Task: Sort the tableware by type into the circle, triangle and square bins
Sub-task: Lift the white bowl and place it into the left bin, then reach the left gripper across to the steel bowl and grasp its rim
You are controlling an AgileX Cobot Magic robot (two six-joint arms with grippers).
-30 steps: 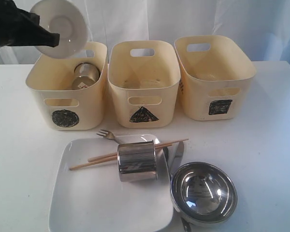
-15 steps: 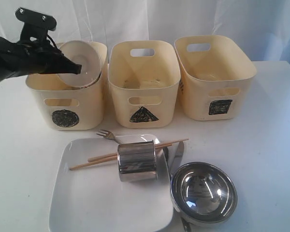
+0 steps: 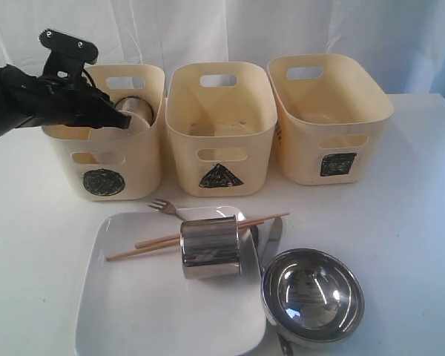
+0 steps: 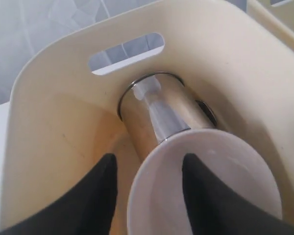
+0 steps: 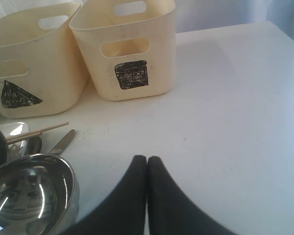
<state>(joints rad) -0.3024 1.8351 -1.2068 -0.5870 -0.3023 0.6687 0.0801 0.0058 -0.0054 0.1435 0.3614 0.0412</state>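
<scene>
My left gripper (image 4: 149,161) reaches into the circle bin (image 3: 137,159) and stands open. One finger is inside the white ceramic bowl (image 4: 220,181) and the other outside its rim, with a clear gap. The bowl leans on a steel mug (image 4: 157,112) lying in that bin. A second steel mug (image 3: 211,247) lies on the square plate (image 3: 148,311) over the chopsticks (image 3: 163,241). The steel bowl (image 3: 313,295) sits to the plate's right. My right gripper (image 5: 147,159) is shut and empty above bare table, out of the exterior view.
The triangle bin (image 3: 182,167) and the square bin (image 3: 304,159) stand to the right of the circle bin. A fork (image 3: 163,207) lies at the plate's far edge. A knife (image 3: 273,237) lies between the mug and the steel bowl.
My left gripper came down with the white bowl from above the circle bin into it, then its jaws opened and let the bowl go. The right gripper has not moved.
</scene>
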